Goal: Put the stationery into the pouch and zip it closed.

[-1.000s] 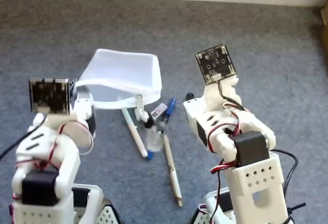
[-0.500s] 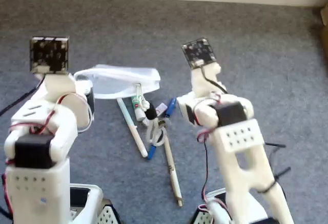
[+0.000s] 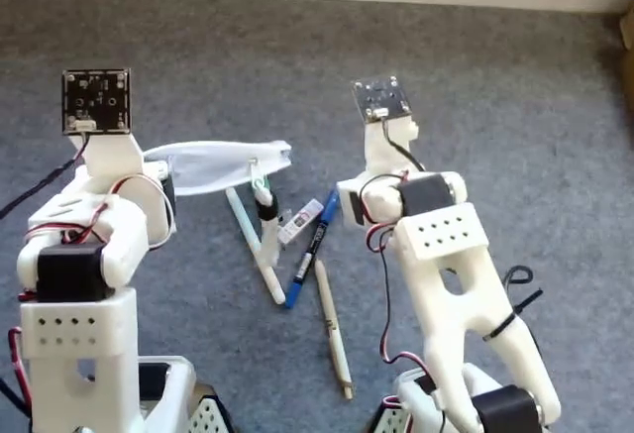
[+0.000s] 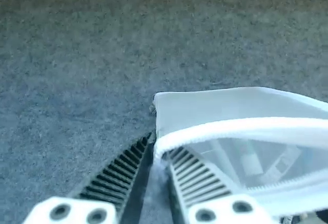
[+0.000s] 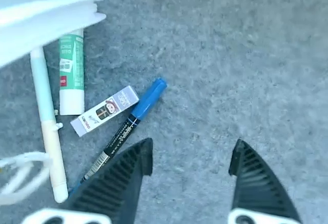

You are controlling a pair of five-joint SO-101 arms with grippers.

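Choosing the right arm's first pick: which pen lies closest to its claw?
The black marker with the blue cap: it lies just by the right claw, while the pale green pen lies beyond the eraser and the beige pen farther off.

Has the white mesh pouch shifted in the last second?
Yes. The white mesh pouch looks flatter: its far edge has drawn toward the beige pen, which has not moved. The left gripper clamps its corner.
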